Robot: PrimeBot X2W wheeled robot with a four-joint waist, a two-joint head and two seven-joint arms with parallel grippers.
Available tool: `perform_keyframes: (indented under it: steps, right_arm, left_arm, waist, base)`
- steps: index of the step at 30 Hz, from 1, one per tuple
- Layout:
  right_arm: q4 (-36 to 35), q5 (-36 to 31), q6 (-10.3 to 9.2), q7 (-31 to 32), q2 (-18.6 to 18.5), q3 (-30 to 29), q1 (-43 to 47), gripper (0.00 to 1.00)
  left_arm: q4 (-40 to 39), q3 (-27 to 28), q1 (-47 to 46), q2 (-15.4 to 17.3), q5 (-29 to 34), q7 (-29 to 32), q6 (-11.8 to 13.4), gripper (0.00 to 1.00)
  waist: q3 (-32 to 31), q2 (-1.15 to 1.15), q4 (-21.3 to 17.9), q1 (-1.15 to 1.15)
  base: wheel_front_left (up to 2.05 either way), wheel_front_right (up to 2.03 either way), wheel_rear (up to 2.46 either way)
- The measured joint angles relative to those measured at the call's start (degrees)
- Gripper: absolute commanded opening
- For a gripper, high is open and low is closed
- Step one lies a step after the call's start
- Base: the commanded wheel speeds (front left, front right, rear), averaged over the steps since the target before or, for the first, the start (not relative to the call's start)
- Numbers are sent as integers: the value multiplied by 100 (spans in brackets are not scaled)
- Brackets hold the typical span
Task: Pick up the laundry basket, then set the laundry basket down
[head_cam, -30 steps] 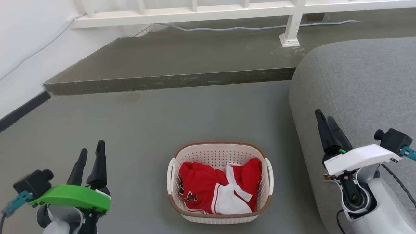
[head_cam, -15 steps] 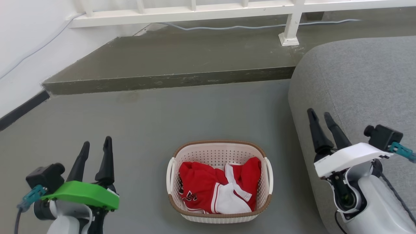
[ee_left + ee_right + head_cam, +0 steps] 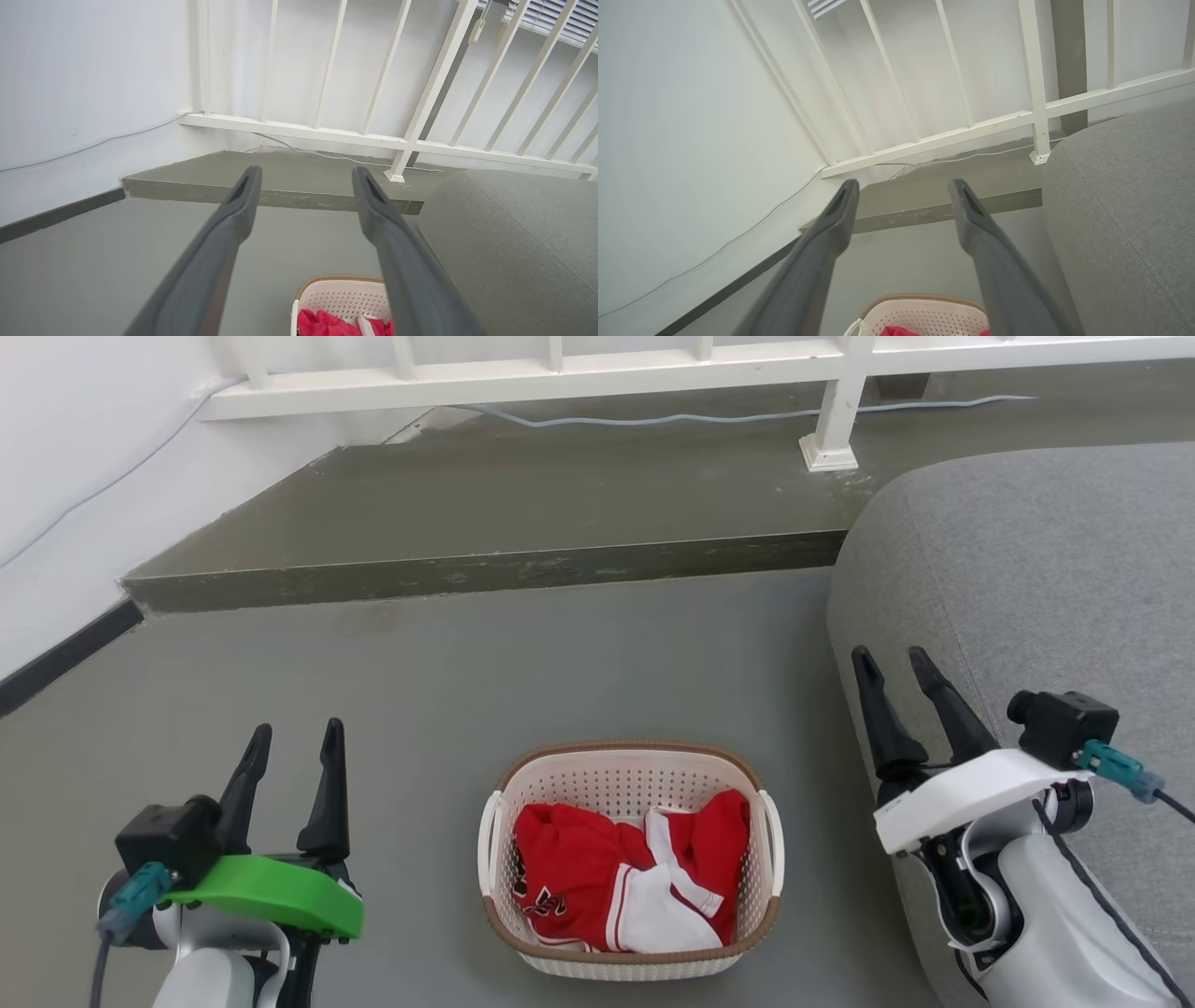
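While one laundry basket (image 3: 627, 782) is set upright on the floor (image 3: 420, 691) between the two grippers, its long axis is seen running left-right, two handles (image 3: 487, 840) at the ends. Fingers of left gripper (image 3: 299, 728) and right gripper (image 3: 889, 653) are spread, empty.

The cream perforated laundry basket (image 3: 631, 963) stands upright on the grey floor (image 3: 448, 691); brown rim, 2 white handles.

My jaws are dark, left wrist cover (image 3: 271, 896) green, right wrist cover (image 3: 962, 793) white. The laundry basket (image 3: 631, 779) is cream-white, perforated, brown-rimmed, holding red-and-white clothing (image 3: 621, 877). The sofa (image 3: 1027, 569) is grey, the floor (image 3: 467, 672) grey-green.
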Motion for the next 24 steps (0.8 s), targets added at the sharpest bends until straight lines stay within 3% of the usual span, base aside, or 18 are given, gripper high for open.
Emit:
perform_keyframes:
  steps: [15, 24]
  right_arm:
    - [53, -876, -47, -247, -14, 260, -109, 100]
    - [79, -946, -47, -259, -9, 237, -112, 100]
  left_arm:
    - [-51, -103, -53, -18, 958, -261, -1, 100]
    - [-62, -81, -55, -47, 1001, -265, -2, 100]
  waist:
    - [-24, 0, -13, 0]
    - [-20, 0, -16, 0]
  base:
    - [0, 0, 0]
    - [0, 0, 0]
